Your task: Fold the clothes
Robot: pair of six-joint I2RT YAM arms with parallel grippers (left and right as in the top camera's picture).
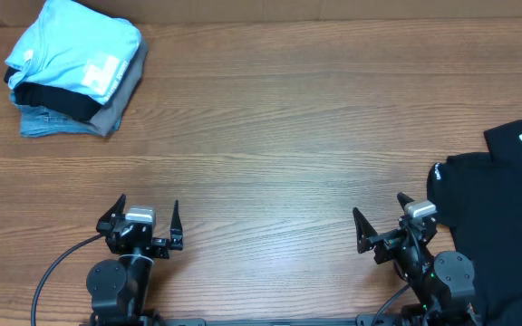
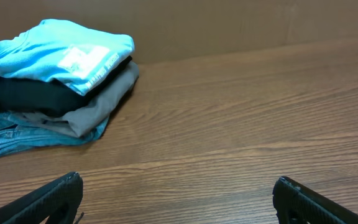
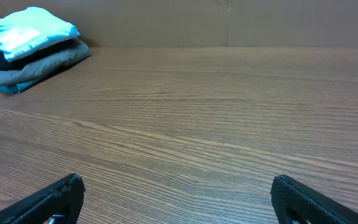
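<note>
The clothes, a black collared shirt [image 1: 506, 208] with a white neck tag, lie crumpled at the table's right edge in the overhead view, partly cut off by the frame. My right gripper [image 1: 381, 211] stands open just left of the shirt, apart from it, with nothing between its fingers [image 3: 48, 200]. Far to the left, near the front edge, my left gripper [image 1: 145, 212] is open and empty too, its fingertips [image 2: 55, 196] wide apart over bare wood. Neither wrist view shows the shirt.
A stack of folded garments [image 1: 75, 68] sits at the back left corner, light blue on top, then black, grey and denim blue; it also appears in the left wrist view [image 2: 55, 81] and the right wrist view [image 3: 27, 46]. The wooden table [image 1: 270, 136] stretches between.
</note>
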